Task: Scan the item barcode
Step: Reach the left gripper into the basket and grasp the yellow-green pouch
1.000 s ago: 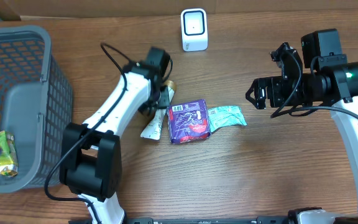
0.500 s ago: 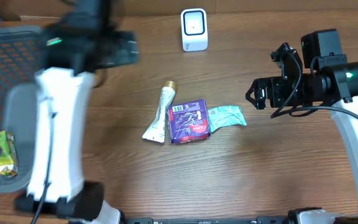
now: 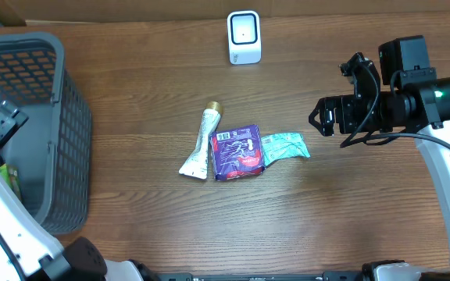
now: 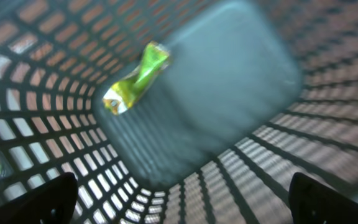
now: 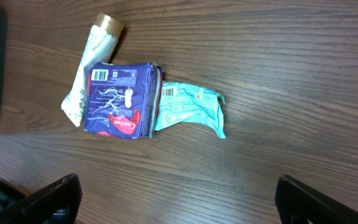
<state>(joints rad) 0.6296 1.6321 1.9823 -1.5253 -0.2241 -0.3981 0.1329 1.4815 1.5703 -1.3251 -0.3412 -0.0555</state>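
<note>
Wood-grain table (image 3: pixel 350 195), grey mesh basket (image 3: pixel 69 125) at left (green wrapper (image 4: pixel 132 81) inside), white scanner (image 3: pixel 244 37) at back, left gripper (image 4: pixel 182 202) and right gripper (image 5: pixel 179 202) spread wide, empty.

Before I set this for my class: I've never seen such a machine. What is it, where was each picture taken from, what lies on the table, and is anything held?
It is a robot with two arms at a table, each ending in a two-finger gripper. One picture looks down from above; the other two come from cameras on the wrists. The left gripper hangs open over a grey basket holding a green-yellow wrapper. The right gripper, also open, looks at a white tube, a purple packet and a teal packet lying side by side. A white scanner stands farther back. Nothing is held.
</note>
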